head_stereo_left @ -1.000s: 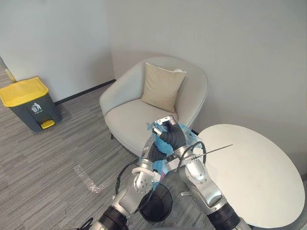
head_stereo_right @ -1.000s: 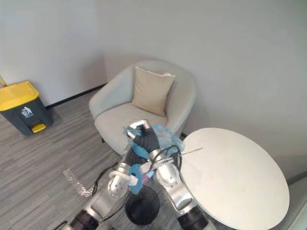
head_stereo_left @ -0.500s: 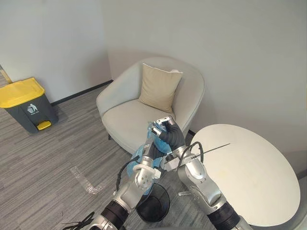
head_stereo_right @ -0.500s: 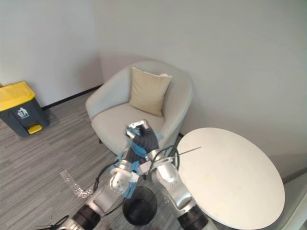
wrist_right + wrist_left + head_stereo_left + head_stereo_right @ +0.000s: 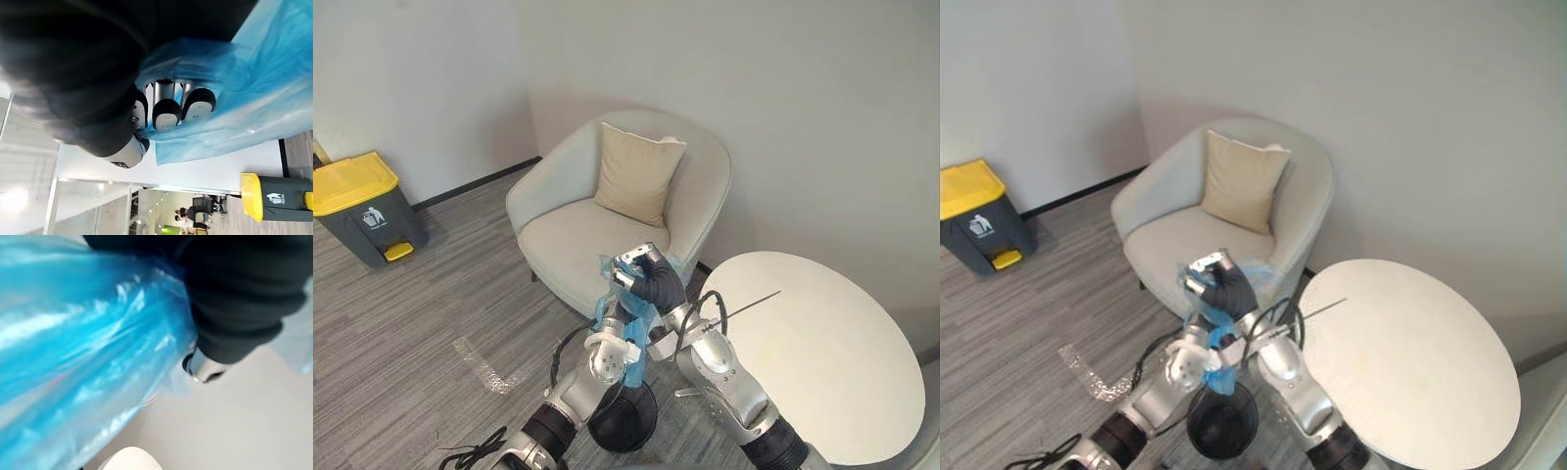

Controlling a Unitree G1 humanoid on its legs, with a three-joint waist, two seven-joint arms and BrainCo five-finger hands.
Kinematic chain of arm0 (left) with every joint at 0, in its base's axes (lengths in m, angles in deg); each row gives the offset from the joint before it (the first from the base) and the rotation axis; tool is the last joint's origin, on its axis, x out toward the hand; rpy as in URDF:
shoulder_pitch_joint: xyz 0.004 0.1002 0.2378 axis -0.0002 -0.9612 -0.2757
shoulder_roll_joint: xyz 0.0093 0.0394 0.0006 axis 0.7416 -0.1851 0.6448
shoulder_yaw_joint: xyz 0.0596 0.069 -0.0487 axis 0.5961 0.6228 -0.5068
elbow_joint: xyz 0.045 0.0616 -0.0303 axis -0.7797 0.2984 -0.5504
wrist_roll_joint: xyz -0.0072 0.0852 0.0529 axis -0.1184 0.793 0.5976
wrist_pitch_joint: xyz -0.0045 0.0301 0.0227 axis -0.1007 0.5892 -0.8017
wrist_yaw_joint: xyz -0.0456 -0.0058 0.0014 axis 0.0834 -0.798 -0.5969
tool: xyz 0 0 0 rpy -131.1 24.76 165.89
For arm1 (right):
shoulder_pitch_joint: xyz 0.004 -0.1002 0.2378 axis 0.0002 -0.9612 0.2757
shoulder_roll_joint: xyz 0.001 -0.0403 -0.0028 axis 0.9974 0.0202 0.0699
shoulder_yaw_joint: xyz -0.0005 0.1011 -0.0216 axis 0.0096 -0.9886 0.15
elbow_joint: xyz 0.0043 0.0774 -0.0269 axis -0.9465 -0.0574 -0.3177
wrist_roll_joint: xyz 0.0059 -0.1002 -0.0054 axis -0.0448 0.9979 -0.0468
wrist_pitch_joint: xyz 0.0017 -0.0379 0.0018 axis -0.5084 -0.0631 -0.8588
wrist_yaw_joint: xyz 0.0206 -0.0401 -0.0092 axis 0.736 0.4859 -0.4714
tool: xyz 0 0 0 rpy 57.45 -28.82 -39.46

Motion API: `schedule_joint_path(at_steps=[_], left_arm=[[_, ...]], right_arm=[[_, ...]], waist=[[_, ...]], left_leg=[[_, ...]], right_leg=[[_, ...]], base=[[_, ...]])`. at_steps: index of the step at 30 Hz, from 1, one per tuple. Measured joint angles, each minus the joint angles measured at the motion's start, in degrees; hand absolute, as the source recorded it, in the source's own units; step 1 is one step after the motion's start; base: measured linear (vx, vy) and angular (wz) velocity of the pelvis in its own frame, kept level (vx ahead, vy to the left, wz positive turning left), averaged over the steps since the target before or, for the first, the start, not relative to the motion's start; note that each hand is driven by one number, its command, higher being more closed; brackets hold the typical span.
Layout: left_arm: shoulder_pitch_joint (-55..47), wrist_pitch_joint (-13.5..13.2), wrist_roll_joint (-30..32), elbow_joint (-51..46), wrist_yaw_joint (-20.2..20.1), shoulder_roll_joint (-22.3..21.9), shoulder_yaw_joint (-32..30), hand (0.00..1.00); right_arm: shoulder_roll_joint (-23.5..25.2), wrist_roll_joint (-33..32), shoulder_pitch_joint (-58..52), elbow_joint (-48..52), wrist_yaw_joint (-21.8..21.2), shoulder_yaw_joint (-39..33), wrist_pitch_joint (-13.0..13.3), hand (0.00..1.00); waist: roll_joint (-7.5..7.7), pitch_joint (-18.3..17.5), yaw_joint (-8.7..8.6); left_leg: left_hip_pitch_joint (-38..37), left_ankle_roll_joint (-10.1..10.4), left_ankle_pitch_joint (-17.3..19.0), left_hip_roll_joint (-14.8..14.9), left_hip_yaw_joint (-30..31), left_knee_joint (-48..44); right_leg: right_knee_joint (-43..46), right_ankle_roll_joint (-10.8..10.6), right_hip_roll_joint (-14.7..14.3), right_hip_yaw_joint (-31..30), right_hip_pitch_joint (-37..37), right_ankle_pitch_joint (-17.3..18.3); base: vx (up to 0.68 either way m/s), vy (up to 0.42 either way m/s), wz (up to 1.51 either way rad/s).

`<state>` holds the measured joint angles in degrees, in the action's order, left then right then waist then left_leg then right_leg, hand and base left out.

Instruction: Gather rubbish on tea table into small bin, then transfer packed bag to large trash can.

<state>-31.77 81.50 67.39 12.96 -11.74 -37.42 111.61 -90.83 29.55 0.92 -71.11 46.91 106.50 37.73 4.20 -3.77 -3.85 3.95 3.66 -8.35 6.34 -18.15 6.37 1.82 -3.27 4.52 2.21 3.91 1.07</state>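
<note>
The blue bag [image 5: 616, 318] is up off the floor. Its top is bunched in the right robot hand [image 5: 651, 282] and the rest trails down beneath that hand along the left forearm. Directly below both hands, the small black bin [image 5: 625, 429] stands on the grey plank floor [image 5: 431, 294], its mouth open under the bag's lower end. Whether the plastic touches the rim cannot be told.

Just to the right of the right robot hand is the round white counter [image 5: 822, 362], near the bin. Beyond the hands, close behind them, sits a pale armchair [image 5: 570, 240] with a beige cushion [image 5: 637, 174] propped upright against its back. The chair is set into the corner of plain light walls. Well away to the left of the left robot hand [image 5: 230, 318], against the wall, stands the large trash can [image 5: 362, 208], dark grey with a yellow lid and a yellow pedal. Between it and the hands, a scrap of clear plastic [image 5: 485, 368] lies flat on the floor.

The right arm reaches forward and up from the lower right, with the hand's dark cover uppermost. In its wrist view the fingers [image 5: 166, 113] are curled in a tight row over a fold of the blue plastic, clamping it. The left arm rises from the lower left to just under the right hand, with the bag draped against it. Its wrist view shows the dark cover and one silver tip beside the plastic, so its grip cannot be told.
</note>
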Motion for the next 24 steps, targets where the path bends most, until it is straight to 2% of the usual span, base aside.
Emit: schedule_joint_path(at_steps=[6,10,14,20,24], left_arm=[[-2.5,0.6,-1.5,-1.4,-1.2,0.0,-0.5,1.00],[-4.5,0.5,-1.5,-5.8,-2.2,0.1,-2.6,1.00],[-5.9,0.1,-1.5,-8.4,-2.3,0.1,-4.7,1.00],[-7.9,-0.5,-2.8,-9.7,-3.5,0.2,-6.7,1.00],[-8.3,-0.5,-3.7,-10.6,-3.8,0.2,-6.9,1.00]], right_arm=[[0.1,8.6,-4.6,0.0,0.5,-6.0,1.6,0.00],[-1.1,19.1,-6.4,-0.3,3.3,-8.4,2.0,0.00],[-4.4,27.6,-6.4,-1.7,6.1,-9.7,3.4,0.00],[-9.3,33.8,-6.5,-2.8,8.5,-13.2,3.6,0.00],[-12.4,33.7,-6.5,-2.8,8.2,-13.1,4.0,0.00]], waist=[[-0.28,0.4,0.01],[-0.47,0.6,0.24],[-0.55,0.7,0.40],[-1.36,1.5,0.61],[-1.66,1.7,0.75]], left_leg=[[0.0,0.6,0.4,-0.1,0.4,0.0],[0.0,0.5,0.3,-0.2,0.5,0.0],[0.0,0.0,0.0,-0.4,0.5,0.0],[0.0,0.0,0.0,-0.5,0.4,0.0],[0.0,0.0,0.0,-0.5,0.5,0.0]], right_leg=[[0.9,-0.3,0.3,0.5,0.1,1.4],[0.9,-0.7,0.2,0.6,0.1,1.6],[0.9,-0.7,0.4,0.6,0.2,1.2],[0.9,-0.8,0.5,0.5,0.2,1.2],[0.8,-0.8,0.5,0.5,0.2,1.2]], base=[[0.00,0.004,0.05],[0.01,0.000,0.00],[0.04,-0.002,0.00],[0.02,-0.001,0.00],[0.00,0.000,0.00]])
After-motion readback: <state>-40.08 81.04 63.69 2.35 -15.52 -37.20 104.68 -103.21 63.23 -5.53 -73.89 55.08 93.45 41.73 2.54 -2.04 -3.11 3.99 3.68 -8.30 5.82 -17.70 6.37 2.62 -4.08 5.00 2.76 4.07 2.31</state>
